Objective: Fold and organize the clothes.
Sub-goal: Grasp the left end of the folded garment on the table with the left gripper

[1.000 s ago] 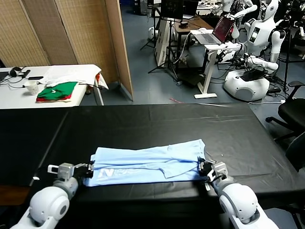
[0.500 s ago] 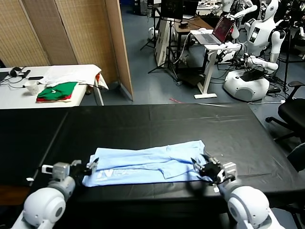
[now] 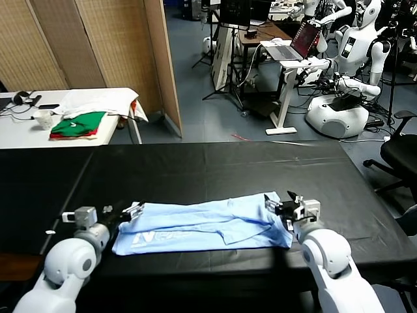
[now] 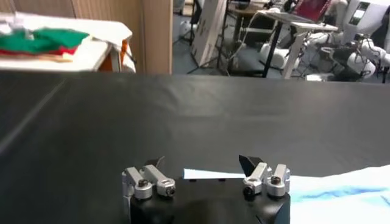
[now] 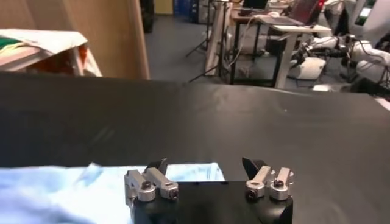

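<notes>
The T-shirt (image 3: 207, 221) lies folded into a long band across the near part of the black table (image 3: 215, 169), white lettering (image 3: 144, 237) showing near the end by the left gripper. The left gripper (image 3: 128, 213) hovers at that end of the shirt with its fingers spread wide and nothing between them; the shirt's corner sits just under and ahead of its fingertips. In the left wrist view the gripper (image 4: 204, 170) shows both fingers well apart, with a sliver of the T-shirt (image 4: 341, 185) visible between and beyond them, and bare table ahead. The right gripper (image 3: 281, 204) is at the shirt's other end, likewise released, fingers parted above the cloth's edge and gripping nothing. In the right wrist view the gripper (image 5: 205, 170) has its fingers wide, with the T-shirt (image 5: 67, 192) spreading out beside and below it. Well beyond the left gripper, on a white side table (image 3: 26, 130), lie folded green-and-red garments (image 3: 78, 124) and a white cloth (image 3: 101, 101). Far beyond the right gripper stands a desk with a laptop (image 3: 296, 44) and another robot (image 3: 348, 72).
</notes>
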Robot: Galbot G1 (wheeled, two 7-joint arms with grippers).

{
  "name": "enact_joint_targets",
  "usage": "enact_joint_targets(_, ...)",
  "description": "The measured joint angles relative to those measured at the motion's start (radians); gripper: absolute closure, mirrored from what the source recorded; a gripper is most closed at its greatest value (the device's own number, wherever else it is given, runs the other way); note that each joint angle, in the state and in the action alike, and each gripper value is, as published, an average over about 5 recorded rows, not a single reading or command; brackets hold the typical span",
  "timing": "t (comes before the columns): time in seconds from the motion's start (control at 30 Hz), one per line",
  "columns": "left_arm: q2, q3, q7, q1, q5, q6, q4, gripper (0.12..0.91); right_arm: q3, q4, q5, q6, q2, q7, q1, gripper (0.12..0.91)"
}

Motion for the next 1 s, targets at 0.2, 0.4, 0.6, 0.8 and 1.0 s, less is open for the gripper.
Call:
enact_joint_targets(0.2,-0.011,0.014,0.002,-0.025,0.005,0.0,0.046,0.123,-0.002,-0.057,-0.018,0.006,0.031,-0.004,0.017,0.162)
enact_joint_targets(0.4,-0.017,0.023,0.0,-0.035,0.021,0.005,0.074,0.224,-0.003,-0.082,-0.032,0.016,0.049,-0.009,0.021,0.288)
enact_joint_targets(0.6,-0.023,0.025,-0.001,-0.026,0.05,0.014,0.078,0.568,-0.001,-0.092,-0.05,0.04,0.056,-0.017,0.018,0.605)
enact_joint_targets(0.8,-0.028,0.034,0.014,-0.033,0.12,-0.005,0.089,0.874,0.008,-0.076,-0.085,0.068,0.078,0.009,-0.003,0.853)
enact_joint_targets(1.0,-0.038,0.045,0.031,-0.057,0.199,-0.033,0.111,0.886,0.016,-0.047,-0.094,0.068,0.103,0.02,-0.035,0.861)
